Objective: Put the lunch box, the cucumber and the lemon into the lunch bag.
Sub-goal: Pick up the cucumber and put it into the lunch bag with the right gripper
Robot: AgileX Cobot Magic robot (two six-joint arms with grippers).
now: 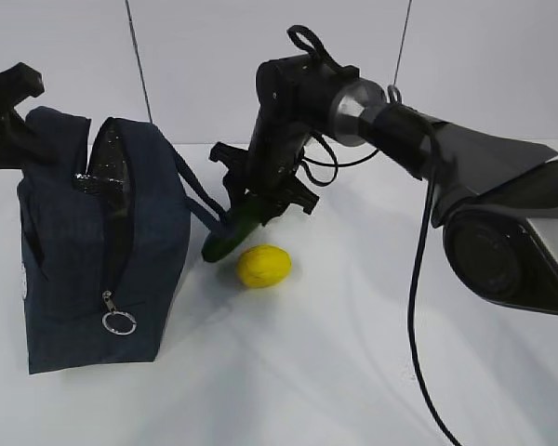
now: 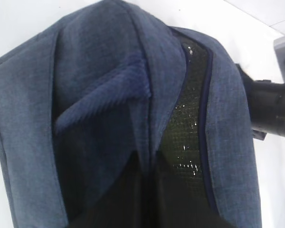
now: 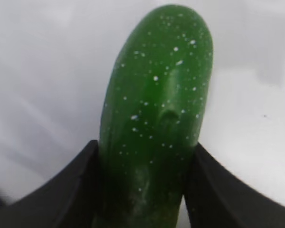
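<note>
the right gripper (image 3: 145, 190) clamps the cucumber (image 3: 156, 118) beside the lemon (image 1: 263, 266); the left gripper, seemingly clenched on the lunch bag (image 1: 98, 251), is hidden.

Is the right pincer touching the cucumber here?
Touching. In the right wrist view both fingers of the right pincer press against the sides of the cucumber, with no gap visible on either side.
</note>
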